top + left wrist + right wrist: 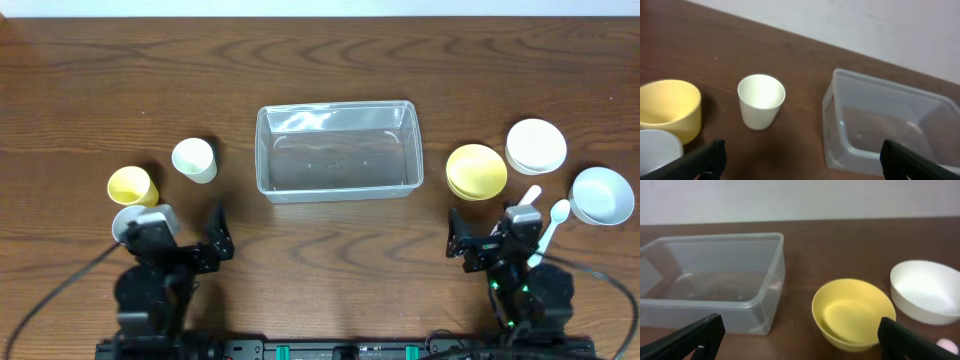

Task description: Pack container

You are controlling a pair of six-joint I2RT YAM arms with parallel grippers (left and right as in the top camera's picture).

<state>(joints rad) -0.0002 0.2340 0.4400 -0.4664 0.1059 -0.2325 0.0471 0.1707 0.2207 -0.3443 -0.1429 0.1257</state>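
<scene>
The empty clear container (338, 160) sat mid-table with its long axis running left to right, ahead of and between the left gripper (195, 240) and right gripper (487, 238), both spread wide, holding nothing, and about equally near it.

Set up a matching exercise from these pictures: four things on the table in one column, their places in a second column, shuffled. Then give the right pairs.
Things:
1. container
2. yellow cup
3. yellow bowl
4. pale-blue bowl

Places:
A. farthest to the right
B. centre of the table
C. on the left, beside the white cup
D. between the container and the white bowl

Pairs: 1-B; 2-C; 3-D; 4-A
</scene>
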